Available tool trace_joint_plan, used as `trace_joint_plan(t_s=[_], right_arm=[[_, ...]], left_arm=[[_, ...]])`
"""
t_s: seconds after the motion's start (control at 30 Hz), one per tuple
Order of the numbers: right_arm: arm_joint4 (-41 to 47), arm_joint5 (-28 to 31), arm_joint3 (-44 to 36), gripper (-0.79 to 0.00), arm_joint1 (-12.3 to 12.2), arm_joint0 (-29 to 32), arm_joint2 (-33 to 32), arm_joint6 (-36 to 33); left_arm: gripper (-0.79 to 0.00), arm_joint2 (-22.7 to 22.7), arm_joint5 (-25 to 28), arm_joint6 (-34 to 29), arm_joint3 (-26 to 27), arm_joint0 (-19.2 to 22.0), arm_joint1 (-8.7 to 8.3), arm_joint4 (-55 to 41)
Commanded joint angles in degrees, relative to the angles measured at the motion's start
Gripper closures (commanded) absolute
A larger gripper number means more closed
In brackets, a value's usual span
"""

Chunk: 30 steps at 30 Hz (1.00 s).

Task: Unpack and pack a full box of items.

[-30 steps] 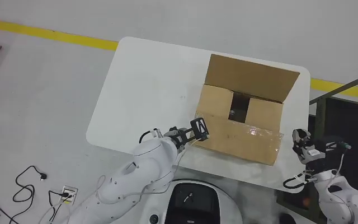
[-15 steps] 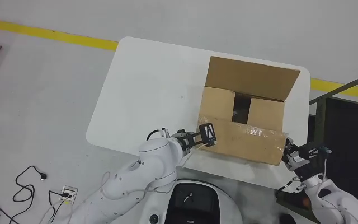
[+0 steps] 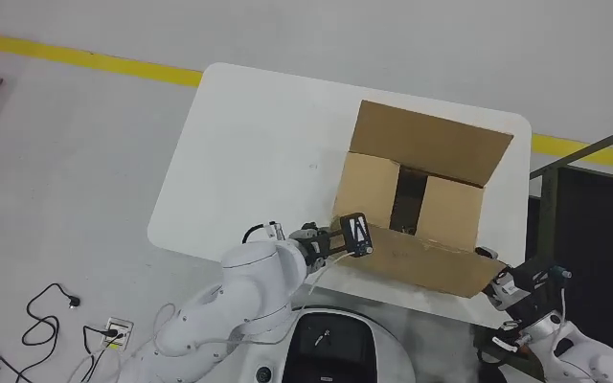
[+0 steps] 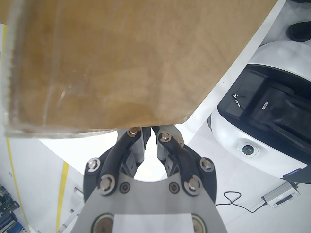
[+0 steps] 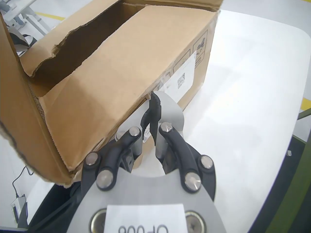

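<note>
Left gripper sits at the 8 o'clock corner of the brown cardboard box, fingers drawn together. Their tips hide behind the long near flap, so I cannot tell whether they pinch it. Right gripper, closed on nothing, is by that flap's 4 o'clock corner. The box stands toward 3 o'clock on the white round-cornered worktop. I judge this the opening step: near flap and far flap are folded out, while the two short inner flaps lie nearly shut. Next I'd fold those aside to reach the contents.
</note>
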State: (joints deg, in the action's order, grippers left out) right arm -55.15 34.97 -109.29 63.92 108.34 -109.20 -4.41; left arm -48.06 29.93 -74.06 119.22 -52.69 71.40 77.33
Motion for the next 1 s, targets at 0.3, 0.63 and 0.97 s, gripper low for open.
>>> trace_joint_plan(t_s=[0.3,0.63,0.97], right_arm=[[0.6,1.6,-2.6,0.000,0.0,4.4,-2.8,0.3],[7.5,1.6,-7.1,0.000,0.0,5.5,-9.9,0.9],[13.7,9.0,-16.6,0.000,0.0,8.5,-11.6,-0.7]], left_arm=[[-0.425,-2.6,-2.3,-2.6,4.3,-4.5,-1.55,-0.5],[-0.785,-4.3,-2.2,-2.5,8.7,-4.6,-2.44,1.8],[-0.785,-8.8,-2.9,-1.5,14.4,-3.7,-2.80,1.9]])
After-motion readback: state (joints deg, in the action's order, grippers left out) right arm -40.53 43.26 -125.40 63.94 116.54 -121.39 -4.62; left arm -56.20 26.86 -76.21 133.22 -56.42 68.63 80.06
